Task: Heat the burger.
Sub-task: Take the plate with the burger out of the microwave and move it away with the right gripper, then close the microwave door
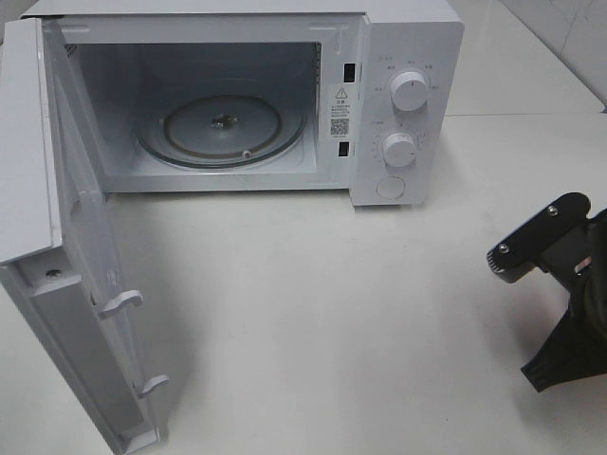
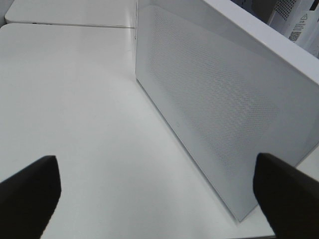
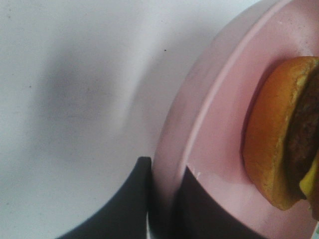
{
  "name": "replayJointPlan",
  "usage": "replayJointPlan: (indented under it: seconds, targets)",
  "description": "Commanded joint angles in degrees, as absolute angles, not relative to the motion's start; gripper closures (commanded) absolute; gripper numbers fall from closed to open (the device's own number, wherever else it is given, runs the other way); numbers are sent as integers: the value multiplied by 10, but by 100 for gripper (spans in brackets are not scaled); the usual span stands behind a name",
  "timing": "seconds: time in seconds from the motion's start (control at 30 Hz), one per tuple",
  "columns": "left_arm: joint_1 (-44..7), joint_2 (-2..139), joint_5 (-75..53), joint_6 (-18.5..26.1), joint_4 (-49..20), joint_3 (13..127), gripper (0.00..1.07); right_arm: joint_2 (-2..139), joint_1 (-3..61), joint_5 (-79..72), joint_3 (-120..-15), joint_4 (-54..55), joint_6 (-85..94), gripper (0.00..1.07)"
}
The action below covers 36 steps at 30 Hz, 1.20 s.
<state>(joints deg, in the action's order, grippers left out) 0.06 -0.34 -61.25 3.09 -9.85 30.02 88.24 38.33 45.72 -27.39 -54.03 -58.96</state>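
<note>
The microwave door [image 1: 66, 284] stands swung fully open at the left edge of the white table [image 1: 332, 322]. It is a flat white panel with a fine perforated mesh window and two hooked latch tabs on its inner face. The left gripper [image 2: 159, 191] hangs beside the door's outer face with its dark jaws spread wide and nothing between them.

The microwave [image 1: 247, 95] is a smooth white box at the back edge of the table. Its cavity is open, and a round clear glass turntable [image 1: 223, 128] lies flat on the cavity floor. Two round white knobs [image 1: 406, 118] and a round button sit on the panel right of the cavity.

The right gripper [image 3: 162, 199] is near the right edge of the table. Its dark fingers are clamped on the rim of a smooth round pink plate [image 3: 209, 124]. The burger [image 3: 281, 134] rests on that plate, showing a matte golden-brown bun, a dark patty and a sliver of yellow cheese. Its round shape gives no readable long axis or heading.
</note>
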Motion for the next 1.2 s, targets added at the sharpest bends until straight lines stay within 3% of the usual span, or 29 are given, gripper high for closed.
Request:
replayJointPlan:
  seconds: [0.03,0.37,0.57,0.8,0.87,0.9,0.97,1.13,1.2]
  targets:
    - [2,-12,-609,30,-103,299,9,919,378,482,-280,-602,-639,107]
    - [2,-12,-609,30,-103,299,9,1012,290,404,-280,-646,-684,106]
    - [2,-12,-609,30,-103,299,9,1037,272,397,-280,-649,-704,104]
    - [2,-12,-609,30,-103,299,9,1034,269,387,-286,-644,-724,89]
    - [2,-12,-609,30,-103,299,9,1014,269,383,-290,-639,-718,72]
    - [2,-12,-609,30,-103,299,9,1014,269,383,-290,-639,-718,72]
    - [2,-12,-609,30,-103,299,9,988,269,383,-290,-622,-701,59]
    - [2,-12,-609,30,-103,299,9,954,269,367,-290,-588,-685,49]
    - [2,-12,-609,30,-103,299,9,897,269,328,-290,-515,-619,40]
